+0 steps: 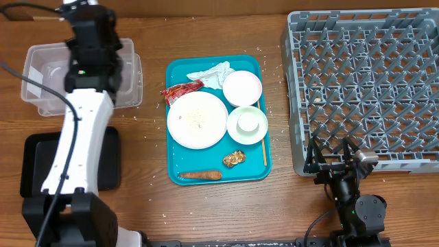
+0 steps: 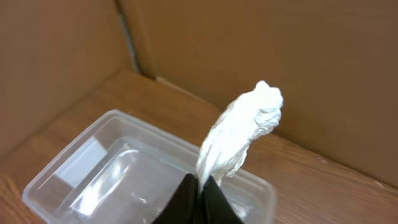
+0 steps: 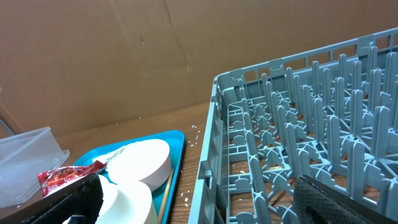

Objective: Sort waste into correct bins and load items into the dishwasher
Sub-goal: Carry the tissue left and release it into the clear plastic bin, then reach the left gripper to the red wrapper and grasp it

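My left gripper (image 2: pixel 202 184) is shut on a crumpled white napkin (image 2: pixel 244 134) and holds it above the clear plastic tub (image 2: pixel 93 177). In the overhead view this arm reaches over the tub (image 1: pixel 41 65) at the back left. Another white napkin (image 1: pixel 212 72) lies on the teal tray (image 1: pixel 180 165) with a red wrapper (image 1: pixel 182 89), a plate (image 1: pixel 197 119) with rice grains, a bowl (image 1: pixel 243 87), a bowl with a cup (image 1: pixel 247 123), a brown lump (image 1: pixel 234 158), a sausage stick (image 1: pixel 200 175) and a wooden stick (image 1: pixel 263 147). My right gripper (image 1: pixel 334 165) is open and empty at the grey rack's (image 1: pixel 363 89) front edge.
The black tray (image 1: pixel 31 161) lies at the front left, partly under my left arm. Loose rice grains are scattered on the wood between the teal tray and the rack. Cardboard walls stand behind the table. The right wrist view shows the rack's far left corner.
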`<state>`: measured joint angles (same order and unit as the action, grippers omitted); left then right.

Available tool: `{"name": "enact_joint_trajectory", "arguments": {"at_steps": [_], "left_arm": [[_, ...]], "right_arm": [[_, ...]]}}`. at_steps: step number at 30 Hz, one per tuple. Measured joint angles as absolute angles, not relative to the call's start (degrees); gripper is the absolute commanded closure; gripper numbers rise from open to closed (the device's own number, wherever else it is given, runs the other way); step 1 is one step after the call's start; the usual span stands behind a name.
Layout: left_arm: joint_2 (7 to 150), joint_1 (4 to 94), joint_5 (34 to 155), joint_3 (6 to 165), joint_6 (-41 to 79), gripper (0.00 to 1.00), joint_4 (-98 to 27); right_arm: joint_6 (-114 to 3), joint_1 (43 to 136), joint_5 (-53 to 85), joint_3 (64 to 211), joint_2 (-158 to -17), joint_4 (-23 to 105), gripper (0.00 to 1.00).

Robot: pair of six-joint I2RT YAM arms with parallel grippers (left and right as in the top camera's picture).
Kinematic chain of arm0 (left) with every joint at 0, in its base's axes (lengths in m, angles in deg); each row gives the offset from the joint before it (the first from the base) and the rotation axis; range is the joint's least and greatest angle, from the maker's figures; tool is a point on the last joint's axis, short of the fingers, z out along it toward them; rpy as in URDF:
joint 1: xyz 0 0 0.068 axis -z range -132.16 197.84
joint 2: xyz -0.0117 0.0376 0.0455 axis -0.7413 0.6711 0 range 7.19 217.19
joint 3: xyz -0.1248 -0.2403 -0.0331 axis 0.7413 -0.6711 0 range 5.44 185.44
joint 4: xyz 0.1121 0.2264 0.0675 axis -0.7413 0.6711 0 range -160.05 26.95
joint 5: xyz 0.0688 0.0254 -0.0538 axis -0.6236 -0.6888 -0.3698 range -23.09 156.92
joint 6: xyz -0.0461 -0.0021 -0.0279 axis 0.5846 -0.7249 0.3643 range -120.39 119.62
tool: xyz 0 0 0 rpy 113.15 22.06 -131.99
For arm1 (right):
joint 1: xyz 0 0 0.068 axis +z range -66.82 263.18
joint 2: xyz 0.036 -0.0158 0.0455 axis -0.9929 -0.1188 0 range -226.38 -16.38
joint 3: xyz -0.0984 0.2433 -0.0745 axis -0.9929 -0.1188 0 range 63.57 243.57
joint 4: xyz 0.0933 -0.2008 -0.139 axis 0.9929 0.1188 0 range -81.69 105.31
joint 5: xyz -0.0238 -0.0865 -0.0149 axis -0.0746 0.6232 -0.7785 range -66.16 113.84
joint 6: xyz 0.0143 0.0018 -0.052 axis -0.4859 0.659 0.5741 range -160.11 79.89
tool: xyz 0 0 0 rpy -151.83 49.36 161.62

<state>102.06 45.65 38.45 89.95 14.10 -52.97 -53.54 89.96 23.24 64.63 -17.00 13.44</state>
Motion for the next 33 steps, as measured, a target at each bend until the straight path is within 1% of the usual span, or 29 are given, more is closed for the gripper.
{"name": "enact_joint_trajectory", "arguments": {"at_steps": [1, 2, 4, 7, 8, 13, 16, 19, 22, 24, 26, 30, 33], "left_arm": [[102.7, 44.4, 39.1, 90.0, 14.4, 0.79, -52.9], [103.3, 43.3, 39.5, 90.0, 14.6, 0.69, -52.9], [104.8, 41.3, 40.6, 90.0, 15.0, 0.29, -52.9], [106.5, 39.0, 41.4, 90.0, 15.6, 0.01, -52.9], [106.7, 38.7, 41.5, 90.0, 15.7, 0.00, -52.9], [106.5, 38.5, 42.6, 90.0, 16.0, 0.00, -52.0], [106.0, 39.4, 47.0, 90.0, 16.0, 0.00, -49.1], [104.6, 41.5, 58.6, 90.0, 16.0, 0.00, -46.9], [103.7, 44.6, 72.7, 90.0, 15.6, 0.00, -46.9], [103.7, 47.2, 79.4, 90.0, 14.3, 0.00, -46.8], [104.2, 50.6, 83.7, 90.0, 11.8, 0.00, -46.1], [106.8, 56.6, 85.7, 90.0, 5.8, 0.00, -44.7], [110.4, 59.8, 81.3, 90.0, 1.6, 0.00, -43.4]], "right_arm": [[-53.5, 90.0, 23.2, 64.6, -17.0, 13.4, 0.00], [-53.5, 90.0, 23.3, 64.6, -17.0, 13.5, 0.00], [-53.5, 90.0, 23.2, 64.6, -17.0, 13.5, 0.00], [-53.6, 90.0, 23.3, 64.6, -17.0, 13.5, 0.00], [-53.5, 90.0, 23.2, 64.6, -17.0, 13.4, 0.00], [-53.5, 90.0, 23.2, 64.6, -17.0, 13.5, 0.00], [-53.5, 90.0, 23.3, 64.6, -17.0, 13.5, 0.00], [-53.5, 90.0, 23.3, 64.6, -17.0, 13.5, 0.00], [-53.6, 90.0, 23.3, 64.6, -17.0, 13.5, 0.00], [-53.6, 90.0, 23.2, 64.6, -17.0, 13.5, 0.00], [-53.5, 90.0, 23.2, 64.6, -17.0, 13.4, 0.00], [-53.6, 90.0, 23.3, 64.6, -17.0, 13.5, 0.00], [-53.5, 90.0, 23.3, 64.6, -17.0, 13.5, 0.00]]}}
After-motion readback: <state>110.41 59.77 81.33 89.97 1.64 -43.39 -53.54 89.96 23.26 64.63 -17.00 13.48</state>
